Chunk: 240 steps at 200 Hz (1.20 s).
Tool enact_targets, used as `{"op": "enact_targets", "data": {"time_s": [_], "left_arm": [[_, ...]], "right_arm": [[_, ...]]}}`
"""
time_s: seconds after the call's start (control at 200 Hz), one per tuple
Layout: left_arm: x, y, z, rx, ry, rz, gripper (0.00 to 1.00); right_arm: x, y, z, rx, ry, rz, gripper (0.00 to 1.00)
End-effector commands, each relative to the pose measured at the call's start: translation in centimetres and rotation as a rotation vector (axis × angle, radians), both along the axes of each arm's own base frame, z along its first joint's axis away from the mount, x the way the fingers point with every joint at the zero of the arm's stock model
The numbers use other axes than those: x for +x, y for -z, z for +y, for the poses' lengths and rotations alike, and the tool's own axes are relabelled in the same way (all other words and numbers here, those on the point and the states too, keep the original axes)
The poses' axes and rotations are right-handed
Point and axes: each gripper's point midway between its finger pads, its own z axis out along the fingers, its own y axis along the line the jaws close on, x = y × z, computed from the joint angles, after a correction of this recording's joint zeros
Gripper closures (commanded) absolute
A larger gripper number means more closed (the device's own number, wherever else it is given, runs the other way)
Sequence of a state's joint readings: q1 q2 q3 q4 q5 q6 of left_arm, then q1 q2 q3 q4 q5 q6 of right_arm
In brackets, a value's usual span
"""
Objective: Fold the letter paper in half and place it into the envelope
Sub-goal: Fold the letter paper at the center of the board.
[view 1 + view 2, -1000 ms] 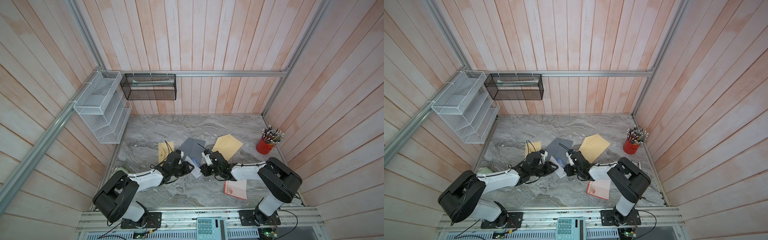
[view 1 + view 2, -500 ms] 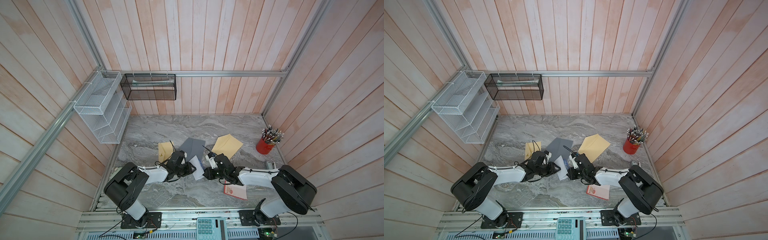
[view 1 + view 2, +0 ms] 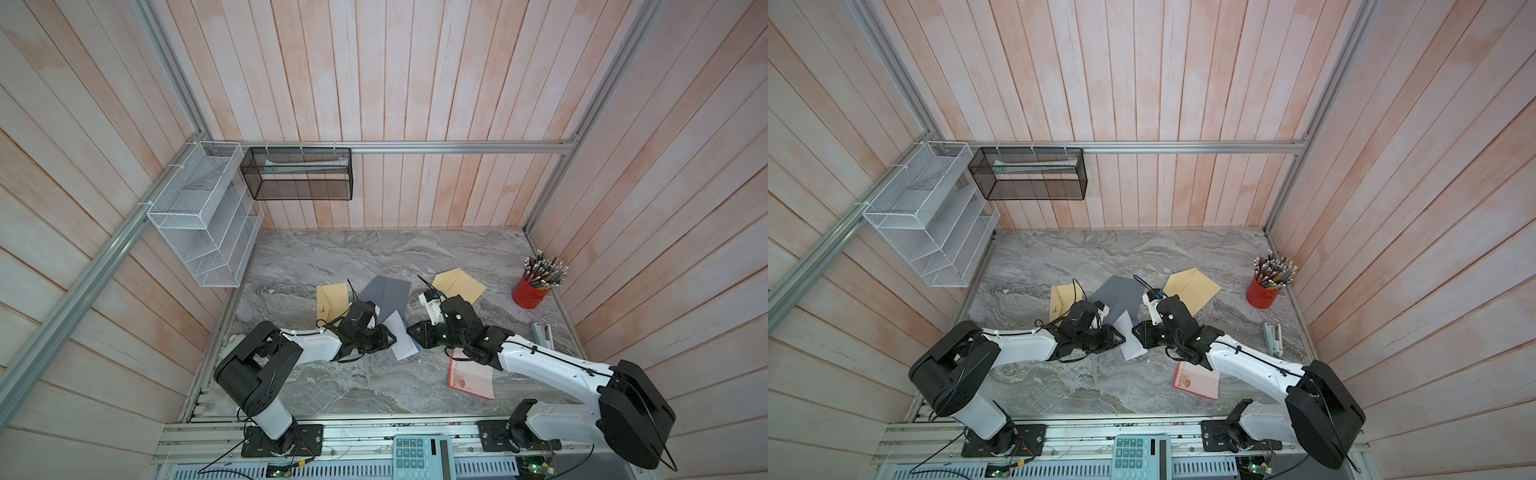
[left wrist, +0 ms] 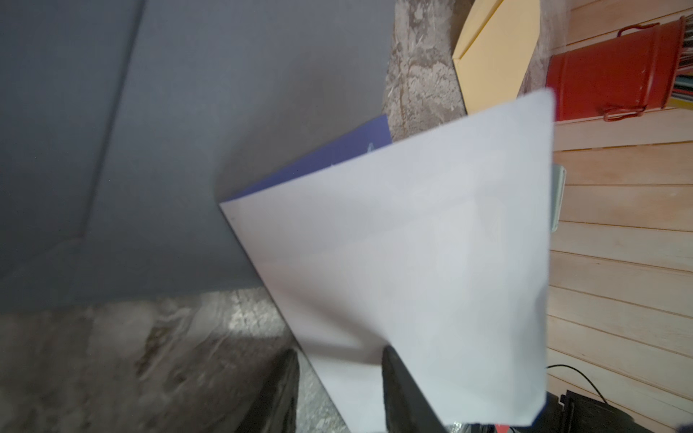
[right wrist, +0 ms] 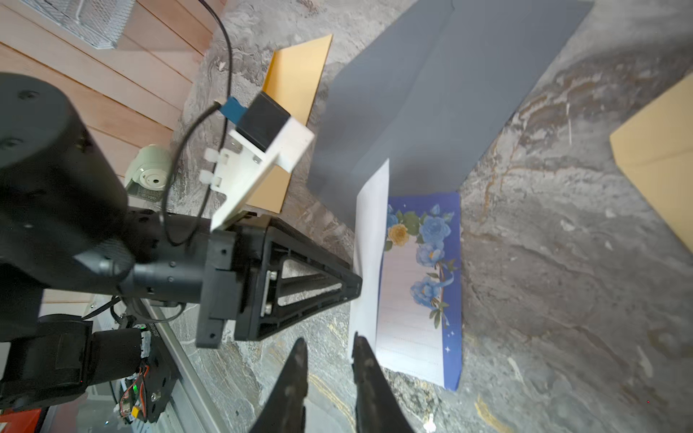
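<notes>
Left gripper (image 5: 352,290) is reaching in low with its jaws standing part-way apart, and the lifted white half of the letter paper (image 5: 408,300) is leaning against one finger (image 4: 401,386). Bare stone is showing between the sheet and the other finger, so it appears to be propping the flap rather than clamping it. Right gripper (image 5: 329,345) is hovering at the sheet's near corner with a narrow gap between its fingers and nothing in that gap.

Around them the marble table (image 3: 332,257) is carrying a gray envelope partly under the letter's far end. A yellow envelope (image 3: 331,299) is lying by the left arm and a second yellow envelope (image 3: 459,284) beyond the right arm, neither of them touching the letter.

The printed floral half is lying flat on the stone while the white half is standing almost upright. I am judging the fold as roughly midway. The flap is waiting to be brought down and creased, and insertion is not yet begun.
</notes>
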<state>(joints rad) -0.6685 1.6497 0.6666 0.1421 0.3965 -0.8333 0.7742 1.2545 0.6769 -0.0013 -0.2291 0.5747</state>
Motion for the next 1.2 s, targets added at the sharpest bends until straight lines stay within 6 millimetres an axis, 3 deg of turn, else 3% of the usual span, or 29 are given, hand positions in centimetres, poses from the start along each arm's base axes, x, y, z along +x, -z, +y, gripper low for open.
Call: {"op": "enact_targets", "data": {"time_s": [0.0, 0.295, 0.625, 0.795, 1.195], "left_arm": [[-0.2, 0.6, -0.2, 0.018, 0.024, 0.010, 0.61], [-0.4, 0.7, -0.1, 0.019, 0.018, 0.016, 0.61], [-0.2, -2.6, 0.1, -0.046, -0.004, -0.060, 0.56], [-0.3, -3.1, 1.1, -0.018, -0.021, -0.078, 0.54], [-0.8, -0.4, 2.1, 0.031, -0.038, -0.022, 0.54]], "right_arm": [[0.2, 0.8, -0.2, -0.056, -0.011, 0.003, 0.76], [0.9, 5.0, 0.9, -0.097, -0.038, 0.044, 0.77], [1.0, 10.2, -1.6, -0.136, 0.021, 0.125, 0.79], [0.7, 11.4, -1.9, -0.145, 0.027, 0.148, 0.80], [0.1, 12.5, -2.4, -0.149, 0.039, 0.169, 0.80]]}}
